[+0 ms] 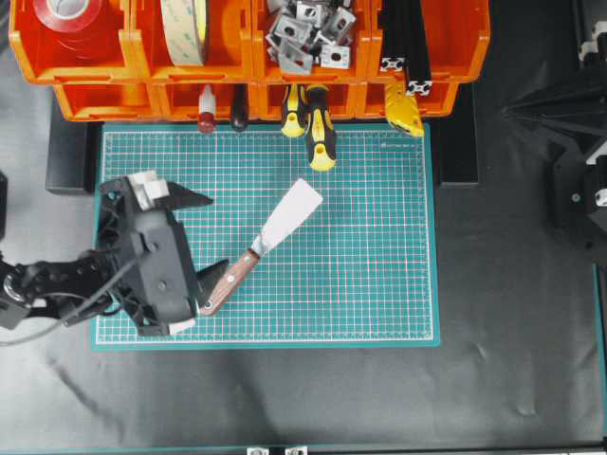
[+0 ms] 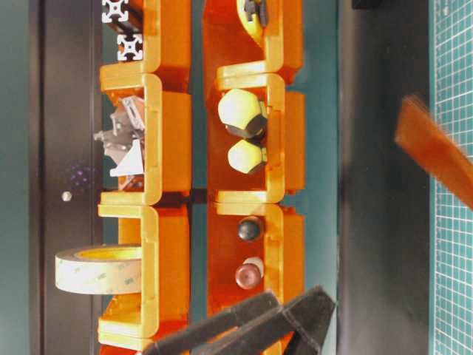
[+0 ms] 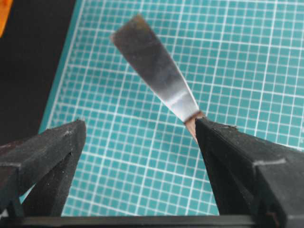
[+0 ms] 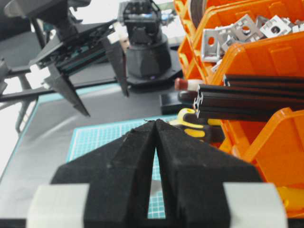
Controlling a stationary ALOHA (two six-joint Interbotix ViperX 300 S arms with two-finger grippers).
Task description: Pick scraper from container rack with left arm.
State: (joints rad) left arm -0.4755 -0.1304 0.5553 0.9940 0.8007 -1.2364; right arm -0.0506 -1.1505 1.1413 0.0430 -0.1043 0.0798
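We see the left gripper point(image 1: 207, 235) wide open over the green mat's point(image 1: 379, 284) left side, holding nothing, one finger tip just beside the scraper point(image 1: 261, 245). The scraper is in the air above the mat, out of the container rack point(image 1: 95, 66), so we guess it's been let go. The left wrist view shows the blade reaching out from behind one finger point(image 3: 237, 156). The right wrist view shows the right gripper point(image 4: 156, 142), jaws together, parked by the bins
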